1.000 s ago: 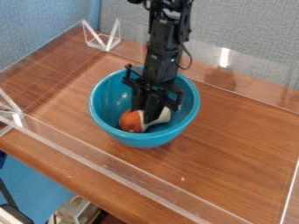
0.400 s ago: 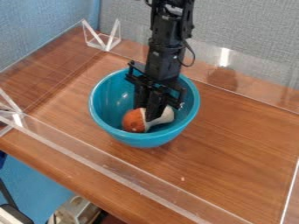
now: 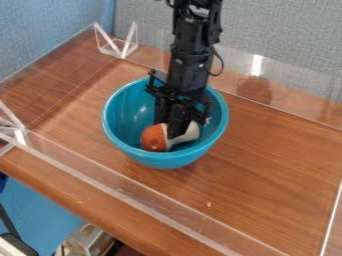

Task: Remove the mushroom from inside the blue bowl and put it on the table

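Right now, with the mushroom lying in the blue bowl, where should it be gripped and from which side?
Probably across the rounded orange cap of the mushroom, coming from above: the walls of the blue bowl block any side approach, and the cap is its widest part showing. The gripper already reaches down beside it.

No readable text, label, brand, number or sign anywhere in view. Nothing printed on the blue bowl [image 3: 167,127], the mushroom [image 3: 155,138], the black arm [image 3: 191,50], the tabletop [image 3: 267,140] or its clear walls [image 3: 160,190].
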Controlling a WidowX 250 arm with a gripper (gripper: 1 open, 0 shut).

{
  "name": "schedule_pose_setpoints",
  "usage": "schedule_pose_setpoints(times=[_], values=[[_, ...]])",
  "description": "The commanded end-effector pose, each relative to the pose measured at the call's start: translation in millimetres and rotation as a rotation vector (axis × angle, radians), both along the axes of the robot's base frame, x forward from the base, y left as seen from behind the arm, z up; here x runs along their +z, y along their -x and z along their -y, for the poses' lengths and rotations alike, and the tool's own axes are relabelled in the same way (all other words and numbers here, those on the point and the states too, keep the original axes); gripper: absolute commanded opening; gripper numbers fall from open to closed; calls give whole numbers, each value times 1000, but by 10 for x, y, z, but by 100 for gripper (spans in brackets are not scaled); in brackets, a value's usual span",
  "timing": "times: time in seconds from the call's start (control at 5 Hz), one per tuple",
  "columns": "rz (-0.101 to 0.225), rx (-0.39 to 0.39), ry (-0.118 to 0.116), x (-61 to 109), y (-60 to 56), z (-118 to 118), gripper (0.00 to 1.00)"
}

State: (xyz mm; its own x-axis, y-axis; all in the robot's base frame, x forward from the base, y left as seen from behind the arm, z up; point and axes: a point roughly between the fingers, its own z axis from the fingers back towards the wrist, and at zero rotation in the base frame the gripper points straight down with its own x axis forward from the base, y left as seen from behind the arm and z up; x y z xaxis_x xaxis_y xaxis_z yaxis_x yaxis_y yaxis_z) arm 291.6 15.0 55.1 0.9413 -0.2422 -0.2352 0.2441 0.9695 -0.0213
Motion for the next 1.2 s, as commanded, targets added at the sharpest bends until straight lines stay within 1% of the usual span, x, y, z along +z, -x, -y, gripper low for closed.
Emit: schedule_pose_setpoints(times=[0.0, 0.2, 0.4, 0.6, 0.8, 1.0], values=[[115, -13, -1, 329, -89, 45, 0], [142, -25, -5, 462, -84, 96, 0], [158, -37, -9, 501, -80, 130, 0], [160, -47, -9, 465, -90, 148, 100], [159, -51, -9, 413, -95, 154, 100], [150, -53, -10, 312, -92, 135, 100]])
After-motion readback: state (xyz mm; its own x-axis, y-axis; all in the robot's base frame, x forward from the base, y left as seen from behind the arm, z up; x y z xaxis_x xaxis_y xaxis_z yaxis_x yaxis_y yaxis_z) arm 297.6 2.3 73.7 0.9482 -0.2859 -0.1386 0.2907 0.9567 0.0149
